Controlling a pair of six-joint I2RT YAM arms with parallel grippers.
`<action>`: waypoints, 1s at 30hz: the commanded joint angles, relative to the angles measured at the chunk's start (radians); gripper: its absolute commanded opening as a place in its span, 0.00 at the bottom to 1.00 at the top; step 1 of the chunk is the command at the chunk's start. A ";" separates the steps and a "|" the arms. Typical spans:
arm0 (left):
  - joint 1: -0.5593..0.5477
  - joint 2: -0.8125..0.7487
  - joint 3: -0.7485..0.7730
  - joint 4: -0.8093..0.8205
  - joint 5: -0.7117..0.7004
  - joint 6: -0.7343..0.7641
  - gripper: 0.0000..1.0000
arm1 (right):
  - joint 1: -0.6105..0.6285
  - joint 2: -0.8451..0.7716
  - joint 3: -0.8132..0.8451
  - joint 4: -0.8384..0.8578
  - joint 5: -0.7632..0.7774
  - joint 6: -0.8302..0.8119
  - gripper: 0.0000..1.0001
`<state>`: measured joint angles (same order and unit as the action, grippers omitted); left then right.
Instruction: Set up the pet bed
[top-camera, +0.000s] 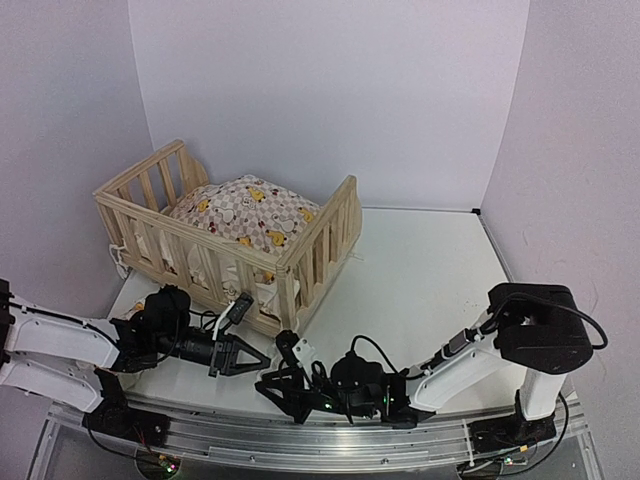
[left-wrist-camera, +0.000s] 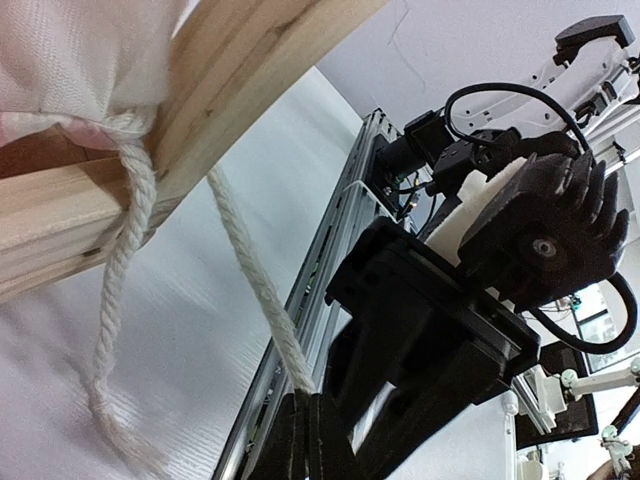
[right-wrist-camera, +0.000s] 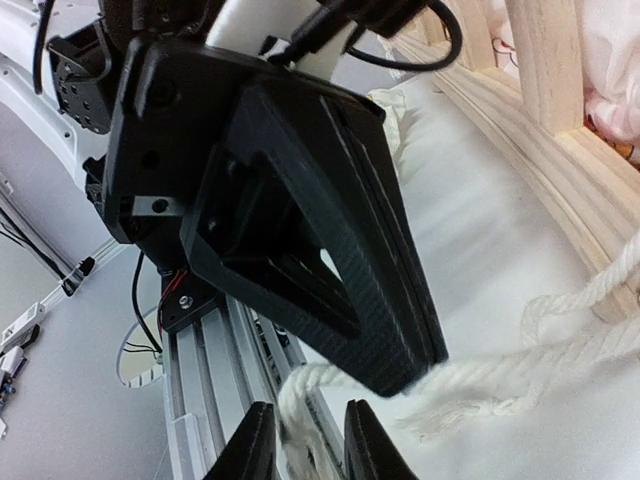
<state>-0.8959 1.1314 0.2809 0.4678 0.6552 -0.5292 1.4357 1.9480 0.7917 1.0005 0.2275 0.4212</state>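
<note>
– Pet bed and grippers: how do they sit?

– Start at the left gripper. It is closed tight on a tie string, which runs taut from the fingertips up to the bed's wooden frame. A second strand hangs loose from the same rail.

– And the right gripper?

– Its fingers stand a little apart. The frayed end of the string lies in the gap between them. I cannot tell whether they press on it.

– What about the arms?

– Both lie low over the near edge of the tabletop. The left arm reaches to the right and the right forearm reaches to the left. The two grippers nearly meet tip to tip, so in each wrist view the other gripper fills much of the picture.

– Where is the bed from there?

– It is just behind them on the left half of the tabletop, set at an angle. Its near corner post is closest to the grippers. The cushion sits inside the frame, bulging above the slatted rails.

– Anything else around?

– A metal rail carries the arm bases, and cables loop off the wrists.
</note>
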 joint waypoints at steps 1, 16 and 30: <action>-0.002 -0.075 0.076 -0.115 -0.142 0.128 0.00 | -0.006 -0.026 -0.083 0.030 0.122 0.074 0.41; 0.000 -0.055 0.083 -0.155 -0.264 0.245 0.00 | -0.013 0.191 0.076 -0.036 0.380 0.038 0.56; 0.000 -0.042 0.074 -0.138 -0.269 0.233 0.00 | -0.047 0.328 0.150 0.037 0.369 0.080 0.36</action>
<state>-0.8959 1.0788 0.3386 0.3033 0.4039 -0.3035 1.3968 2.2386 0.9195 1.0218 0.6126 0.4725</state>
